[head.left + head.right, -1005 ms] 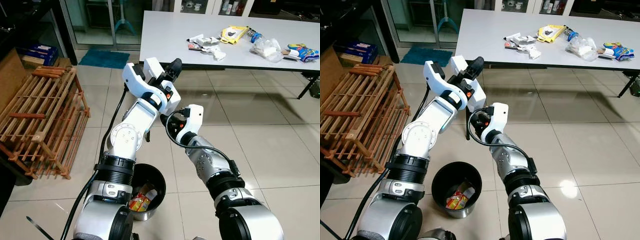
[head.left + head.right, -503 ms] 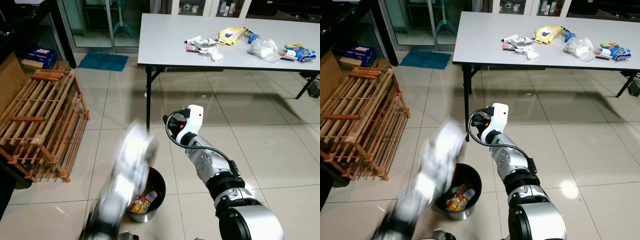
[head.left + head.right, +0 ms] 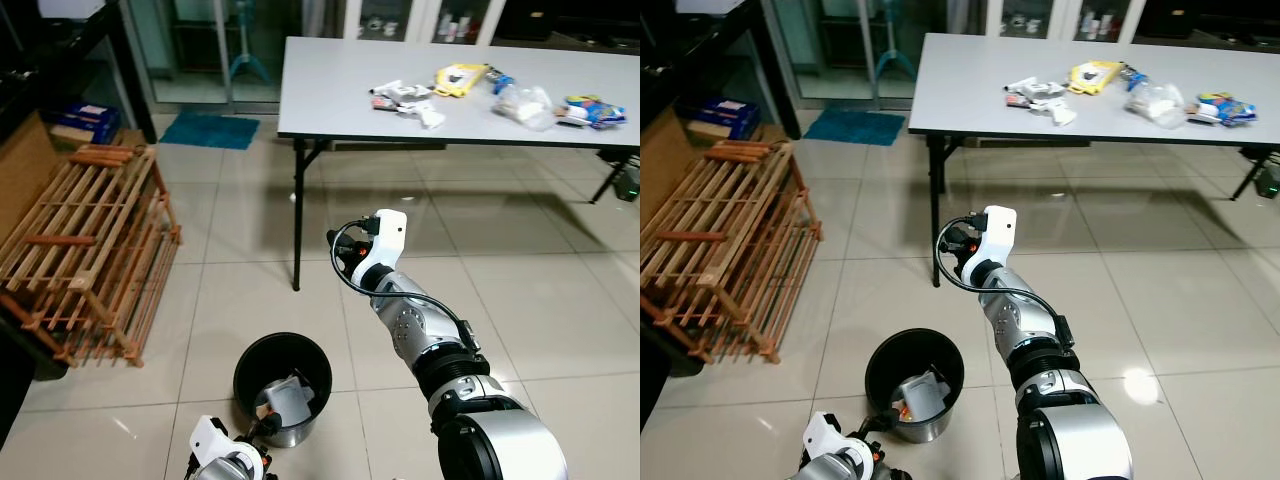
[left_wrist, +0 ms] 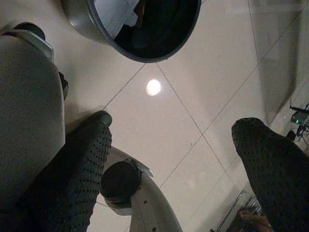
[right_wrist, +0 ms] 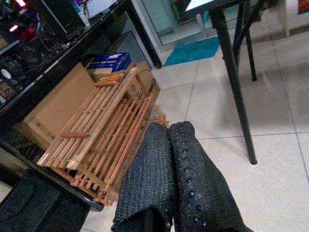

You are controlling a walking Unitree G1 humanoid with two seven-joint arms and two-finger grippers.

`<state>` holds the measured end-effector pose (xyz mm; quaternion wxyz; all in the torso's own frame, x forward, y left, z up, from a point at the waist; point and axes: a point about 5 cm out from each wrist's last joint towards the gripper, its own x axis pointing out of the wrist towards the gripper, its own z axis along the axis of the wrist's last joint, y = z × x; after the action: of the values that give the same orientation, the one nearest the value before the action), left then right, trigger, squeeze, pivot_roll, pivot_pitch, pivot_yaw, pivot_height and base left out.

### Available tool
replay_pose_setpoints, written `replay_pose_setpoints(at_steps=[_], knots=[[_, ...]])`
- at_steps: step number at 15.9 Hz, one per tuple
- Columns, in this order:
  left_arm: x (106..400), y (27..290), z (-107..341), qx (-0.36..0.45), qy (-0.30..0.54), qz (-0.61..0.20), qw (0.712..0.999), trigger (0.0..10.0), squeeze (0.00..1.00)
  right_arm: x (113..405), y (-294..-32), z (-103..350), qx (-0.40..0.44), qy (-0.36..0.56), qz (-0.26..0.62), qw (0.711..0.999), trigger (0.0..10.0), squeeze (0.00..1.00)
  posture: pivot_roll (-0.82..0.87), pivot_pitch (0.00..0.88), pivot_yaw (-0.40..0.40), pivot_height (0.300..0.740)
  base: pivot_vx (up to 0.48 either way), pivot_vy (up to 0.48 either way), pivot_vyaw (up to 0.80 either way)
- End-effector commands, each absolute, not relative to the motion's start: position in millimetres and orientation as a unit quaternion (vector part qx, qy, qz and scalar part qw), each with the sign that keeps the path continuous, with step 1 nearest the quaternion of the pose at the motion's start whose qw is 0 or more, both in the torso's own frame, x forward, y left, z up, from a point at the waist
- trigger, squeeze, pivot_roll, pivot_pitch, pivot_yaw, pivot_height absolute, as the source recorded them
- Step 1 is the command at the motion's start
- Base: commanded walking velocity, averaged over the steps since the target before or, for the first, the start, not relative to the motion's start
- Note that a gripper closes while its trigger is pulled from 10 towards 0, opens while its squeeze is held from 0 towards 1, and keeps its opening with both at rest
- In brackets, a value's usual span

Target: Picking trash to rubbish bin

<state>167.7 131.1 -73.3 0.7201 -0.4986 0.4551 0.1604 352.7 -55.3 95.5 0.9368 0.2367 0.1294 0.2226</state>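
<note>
Tiled floor point(image 3: 520, 290), glossy beige. Grey worktop point(image 3: 340, 90) carrying scattered trash point(image 3: 405, 95) across its middle and near side. Slatted wooden rack point(image 3: 85, 250), left. Black rubbish bin point(image 3: 283, 388) holding wrappers. Right gripper point(image 5: 169, 140), fingers together; left gripper point(image 4: 174, 154), fingers apart above floor.

Place: office-like workroom
Evidence: folding table point(image 3: 340, 85) at 12 o'clock, glass-door cabinets point(image 3: 420, 15) behind, tiled floor point(image 3: 540, 290), wooden rack point(image 3: 85, 250) at 9 o'clock
</note>
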Motion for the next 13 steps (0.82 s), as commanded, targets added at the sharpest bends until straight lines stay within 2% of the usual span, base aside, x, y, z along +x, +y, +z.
replay_pose_setpoints(at_steps=[1,10,11,13], knots=[[327.1,-30.2,220.7,-0.579,0.114,-0.269,0.761,10.0,0.0,355.1,-46.4,104.7,0.245,0.115,0.231,0.935,0.0,0.0,0.02,0.015,-0.037,0.716,0.0,0.0,0.0],[327.1,-30.2,220.7,-0.579,0.114,-0.269,0.761,10.0,0.0,355.1,-46.4,104.7,0.245,0.115,0.231,0.935,0.0,0.0,0.02,0.015,-0.037,0.716,0.0,0.0,0.0],[327.1,-30.0,221.4,-0.58,0.113,-0.269,0.761,10.0,0.0,355.3,-46.9,104.4,0.245,0.115,0.229,0.935,0.0,0.0,0.02,0.0,0.0,0.716,0.0,0.0,0.0],[327.1,-30.0,221.4,-0.58,0.113,-0.269,0.761,10.0,0.0,355.3,-46.9,104.4,0.245,0.115,0.229,0.935,0.0,0.0,0.02,0.0,0.0,0.716,0.0,0.0,0.0]])
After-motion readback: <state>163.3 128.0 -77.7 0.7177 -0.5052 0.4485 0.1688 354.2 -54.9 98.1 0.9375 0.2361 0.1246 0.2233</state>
